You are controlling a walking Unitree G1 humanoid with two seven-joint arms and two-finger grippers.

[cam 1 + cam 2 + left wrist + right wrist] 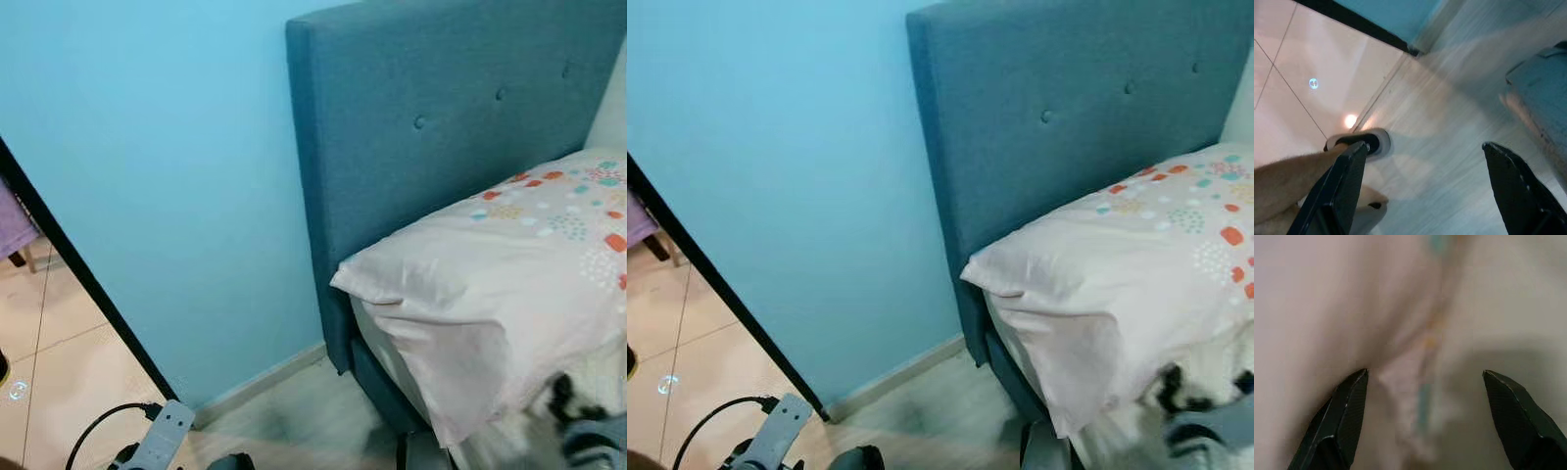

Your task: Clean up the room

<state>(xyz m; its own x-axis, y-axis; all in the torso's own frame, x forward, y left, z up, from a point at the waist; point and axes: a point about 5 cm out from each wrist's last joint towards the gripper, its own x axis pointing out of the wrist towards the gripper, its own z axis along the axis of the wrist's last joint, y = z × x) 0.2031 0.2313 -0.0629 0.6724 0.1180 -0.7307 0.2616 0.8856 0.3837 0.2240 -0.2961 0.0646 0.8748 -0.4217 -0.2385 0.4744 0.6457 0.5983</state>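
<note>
Two end effectors gape: right (1422, 382) over what looks like blurred pillow (490, 264), left (1425, 152) above pale floor (1449, 98)

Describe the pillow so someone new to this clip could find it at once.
Start at the tall blue headboard against the light blue wall. The pillow lies on the bed right below it, pale pinkish-white with small orange and teal patches near its far end.

A light blue wall (167, 186) meets a teal button-tufted headboard (431, 117). Pale wood-look floor (294, 426) runs along a skirting board (265, 377); glossy beige tiles (59, 372) lie past a black door frame (83, 279).
</note>
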